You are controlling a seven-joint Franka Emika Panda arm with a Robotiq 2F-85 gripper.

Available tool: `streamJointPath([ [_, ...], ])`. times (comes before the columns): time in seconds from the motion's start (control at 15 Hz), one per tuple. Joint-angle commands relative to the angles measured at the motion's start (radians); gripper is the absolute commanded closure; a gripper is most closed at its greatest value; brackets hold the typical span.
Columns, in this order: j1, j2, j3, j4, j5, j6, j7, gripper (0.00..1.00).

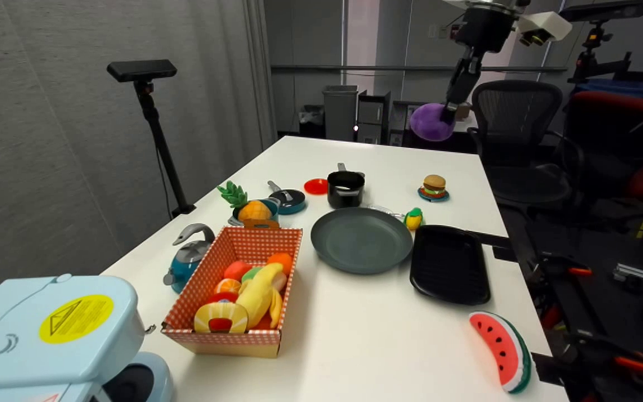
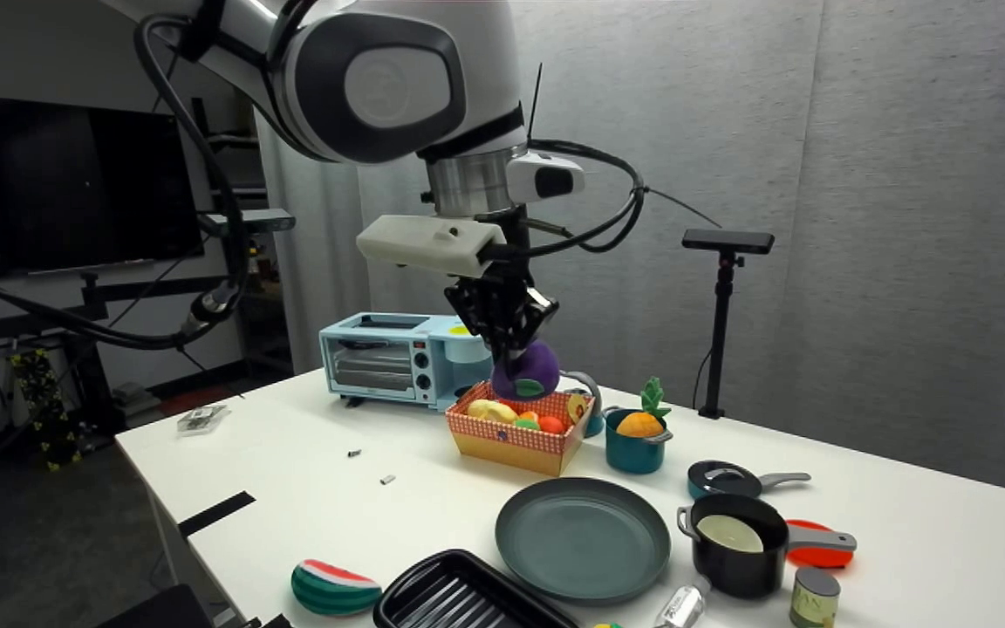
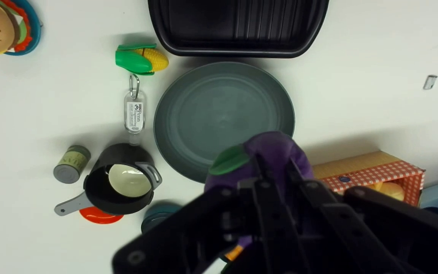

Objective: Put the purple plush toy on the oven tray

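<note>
The purple plush toy has a green leaf and hangs in the air in my gripper. It also shows in an exterior view below the gripper. In the wrist view the fingertips pinch the purple cloth of the toy; much of the toy is hidden behind the fingers. The oven tray is black and rectangular, partly ribbed, flat on the table and apart from the toy. It is cut off at the frame edge in the wrist view and in an exterior view.
A round dark grey plate lies beside the tray. A checkered basket of toy food, a black pot, a toy corn, a watermelon slice and a burger stand around. A light blue toaster oven stands behind the basket.
</note>
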Motion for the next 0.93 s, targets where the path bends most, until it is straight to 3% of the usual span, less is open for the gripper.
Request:
streamJointPath([
  [0.0,0.007,-0.072,-0.025,-0.038,-0.015,-0.035,-0.021,0.97],
  [0.07,0.007,-0.075,-0.027,-0.039,-0.014,-0.043,-0.020,0.97],
  [0.13,0.007,-0.078,-0.026,-0.041,-0.022,-0.048,-0.021,0.65],
  [0.27,0.008,-0.083,-0.026,-0.043,-0.025,-0.063,-0.021,0.59],
  [0.73,0.011,-0.092,-0.031,-0.043,-0.024,-0.083,-0.047,0.06],
  [0.87,0.011,-0.093,-0.032,-0.043,-0.024,-0.084,-0.049,0.00],
])
